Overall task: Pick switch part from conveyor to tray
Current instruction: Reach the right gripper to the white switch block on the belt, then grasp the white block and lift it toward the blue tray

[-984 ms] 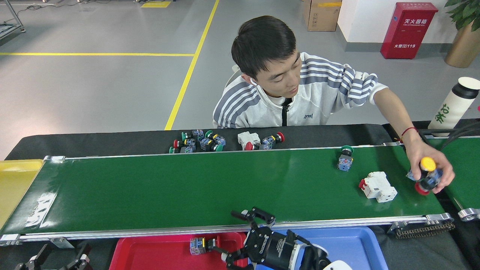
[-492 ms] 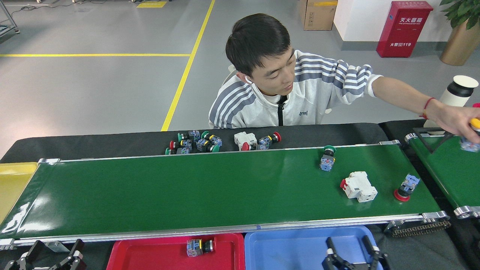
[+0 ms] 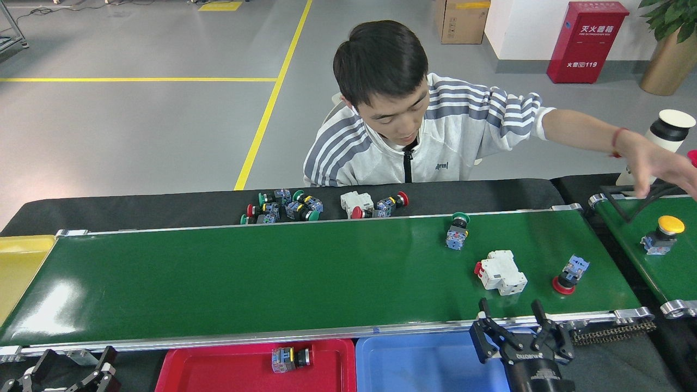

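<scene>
Breaker on conveyor — just beyond right gripper, fingers spread wide.

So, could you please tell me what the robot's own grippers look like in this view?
The right gripper is black, with two slim dark fingers on jointed linkages, small dark tips, and white lettering on its cylindrical body. The left gripper is the same black make, with pale pads, cut off by the picture's edge.

Tray before conveyor, beside second tray
</scene>
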You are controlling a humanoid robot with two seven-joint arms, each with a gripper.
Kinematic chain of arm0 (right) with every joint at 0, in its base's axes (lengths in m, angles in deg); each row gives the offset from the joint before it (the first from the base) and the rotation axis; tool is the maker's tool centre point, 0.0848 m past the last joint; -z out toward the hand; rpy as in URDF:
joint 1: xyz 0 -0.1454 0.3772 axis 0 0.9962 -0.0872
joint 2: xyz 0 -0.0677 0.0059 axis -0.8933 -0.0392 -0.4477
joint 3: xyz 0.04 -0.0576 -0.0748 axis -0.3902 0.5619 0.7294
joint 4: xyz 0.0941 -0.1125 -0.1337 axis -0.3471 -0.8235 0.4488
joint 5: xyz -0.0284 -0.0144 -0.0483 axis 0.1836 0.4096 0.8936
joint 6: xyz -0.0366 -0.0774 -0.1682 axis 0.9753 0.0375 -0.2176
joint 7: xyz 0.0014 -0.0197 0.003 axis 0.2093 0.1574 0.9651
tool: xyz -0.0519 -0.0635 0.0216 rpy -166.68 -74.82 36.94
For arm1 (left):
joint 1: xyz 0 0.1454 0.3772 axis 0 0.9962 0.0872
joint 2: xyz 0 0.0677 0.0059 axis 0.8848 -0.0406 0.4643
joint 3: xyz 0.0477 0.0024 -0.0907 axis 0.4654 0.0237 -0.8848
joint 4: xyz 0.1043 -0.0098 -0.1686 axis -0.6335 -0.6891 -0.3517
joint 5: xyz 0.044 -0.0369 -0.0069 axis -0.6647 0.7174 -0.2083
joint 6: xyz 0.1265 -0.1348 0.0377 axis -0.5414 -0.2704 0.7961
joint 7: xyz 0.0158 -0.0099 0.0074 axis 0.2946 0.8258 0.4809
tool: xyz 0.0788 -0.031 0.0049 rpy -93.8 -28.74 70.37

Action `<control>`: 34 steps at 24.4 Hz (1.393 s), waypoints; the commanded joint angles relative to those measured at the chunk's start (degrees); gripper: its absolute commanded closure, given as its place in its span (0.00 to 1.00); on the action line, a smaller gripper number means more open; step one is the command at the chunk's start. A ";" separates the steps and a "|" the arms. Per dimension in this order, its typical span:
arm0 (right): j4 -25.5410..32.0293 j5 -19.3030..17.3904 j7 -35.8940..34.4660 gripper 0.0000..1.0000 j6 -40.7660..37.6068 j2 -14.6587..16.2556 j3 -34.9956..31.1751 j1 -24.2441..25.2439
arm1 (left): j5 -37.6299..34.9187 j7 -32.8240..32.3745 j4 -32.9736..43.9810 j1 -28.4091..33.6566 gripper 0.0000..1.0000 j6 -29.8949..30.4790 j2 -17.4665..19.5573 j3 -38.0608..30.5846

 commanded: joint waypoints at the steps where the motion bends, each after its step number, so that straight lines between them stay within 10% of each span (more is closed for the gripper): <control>1: -0.66 0.28 0.63 0.00 0.17 1.13 0.24 -1.17 | 0.31 0.42 0.73 -0.51 0.00 0.38 0.84 -0.32; 30: -27.29 -0.16 0.81 0.01 5.70 -2.21 11.05 -24.46 | 0.13 0.42 0.73 -2.79 0.00 0.38 0.76 -0.40; 34: -31.16 -0.07 0.72 0.18 7.55 -2.29 14.74 -26.93 | 0.05 0.33 0.73 -2.09 0.00 0.38 0.49 -0.40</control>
